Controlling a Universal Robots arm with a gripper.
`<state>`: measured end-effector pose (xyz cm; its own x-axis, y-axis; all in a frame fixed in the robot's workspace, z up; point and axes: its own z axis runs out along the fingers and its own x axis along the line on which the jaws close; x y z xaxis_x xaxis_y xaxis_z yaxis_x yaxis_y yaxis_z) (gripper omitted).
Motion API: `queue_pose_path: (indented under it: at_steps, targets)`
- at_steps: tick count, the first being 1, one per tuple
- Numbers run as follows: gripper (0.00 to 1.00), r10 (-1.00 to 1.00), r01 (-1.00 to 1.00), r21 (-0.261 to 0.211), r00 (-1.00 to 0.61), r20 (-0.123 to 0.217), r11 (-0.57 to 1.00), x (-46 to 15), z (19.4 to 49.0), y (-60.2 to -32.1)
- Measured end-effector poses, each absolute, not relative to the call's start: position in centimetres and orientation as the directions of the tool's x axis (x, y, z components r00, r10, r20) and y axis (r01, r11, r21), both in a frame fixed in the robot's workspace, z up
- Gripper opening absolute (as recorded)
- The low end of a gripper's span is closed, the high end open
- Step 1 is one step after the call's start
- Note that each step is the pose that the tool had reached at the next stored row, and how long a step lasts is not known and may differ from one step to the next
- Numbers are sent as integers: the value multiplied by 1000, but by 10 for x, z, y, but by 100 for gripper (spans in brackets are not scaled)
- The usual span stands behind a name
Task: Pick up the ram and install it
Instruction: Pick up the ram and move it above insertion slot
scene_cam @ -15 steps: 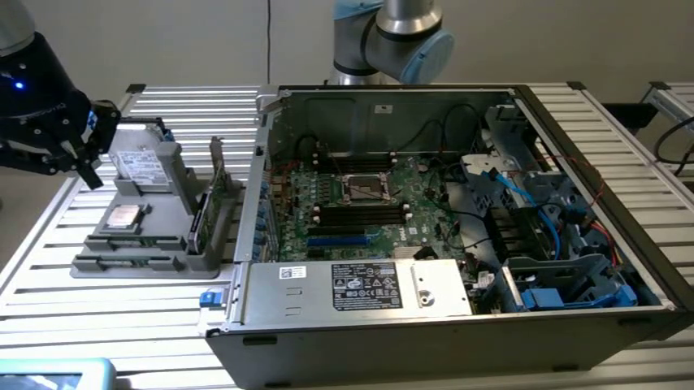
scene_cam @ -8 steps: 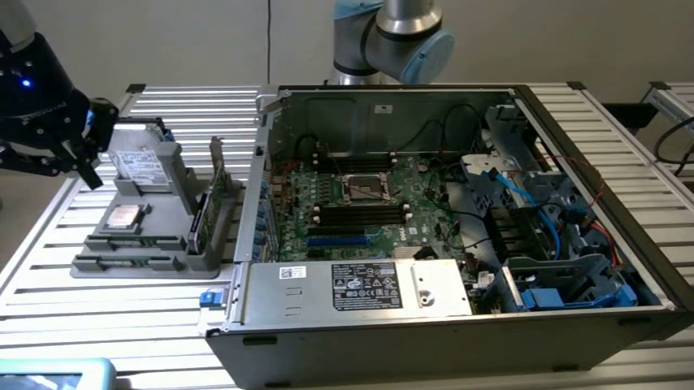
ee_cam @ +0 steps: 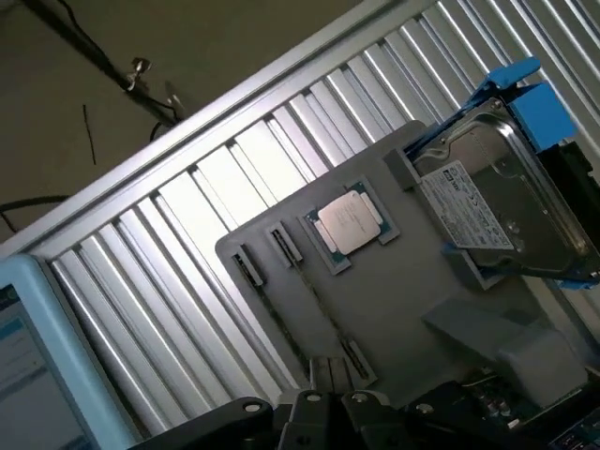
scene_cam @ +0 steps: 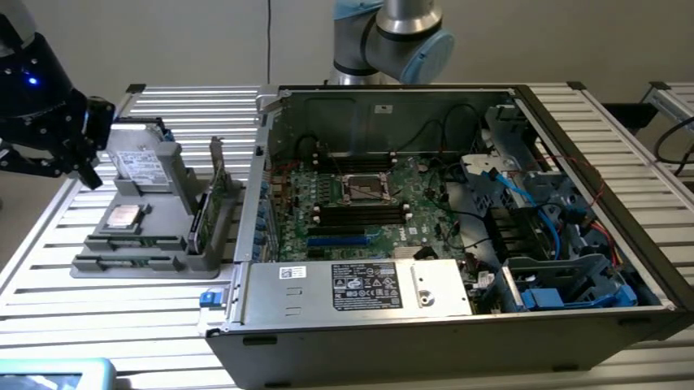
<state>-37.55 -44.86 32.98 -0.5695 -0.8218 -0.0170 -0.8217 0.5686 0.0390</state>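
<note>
The ram [scene_cam: 136, 242] is a thin green stick standing on edge in a slot of the grey parts holder [scene_cam: 162, 264], at the exterior view's left. In the wrist view the ram [ee_cam: 319, 300] appears edge-on as a narrow line running across the holder [ee_cam: 394, 309]. My black gripper [scene_cam: 84, 166] hangs above the holder's near side, clear of the ram. In the wrist view the gripper [ee_cam: 325, 386] sits over one end of the stick, shut and holding nothing.
The holder also carries a silver drive [scene_cam: 139, 162] in a blue bracket, a processor chip [scene_cam: 122, 216] and a taller green card [scene_cam: 217, 207]. An open computer case [scene_cam: 434, 317] stands to the exterior view's right, showing the motherboard's black slots [scene_cam: 358, 213]. A blue-framed screen [scene_cam: 44, 374] lies near the slatted table's edge.
</note>
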Motion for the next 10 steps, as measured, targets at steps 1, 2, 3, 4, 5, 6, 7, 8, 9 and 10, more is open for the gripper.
queue_pose_path:
  at_steps: [1, 2, 3, 4, 5, 6, 7, 8, 9, 10]
  targets:
    - [11, -833, -833, 39, -553, -17, 552, -376, 330, -449]
    - [11, -843, -842, 39, -538, -17, 537, -375, 330, -449]
    - [11, -852, -852, 39, -523, -17, 522, -376, 330, -449]
    - [11, -862, -861, 39, -507, -17, 506, -376, 330, -449]
    - [11, -871, -871, 39, -491, -17, 491, -375, 330, -449]
    - [11, -879, -879, 39, -476, -17, 475, -376, 330, -449]
    - [11, -888, -888, 39, -460, -17, 459, -376, 330, -449]
    - [11, -896, -896, 39, -444, -17, 443, -376, 330, -449]
    - [11, -904, -903, 39, -428, -17, 427, -376, 330, -449]
    - [11, -912, -912, 39, -410, -17, 409, -375, 330, -449]
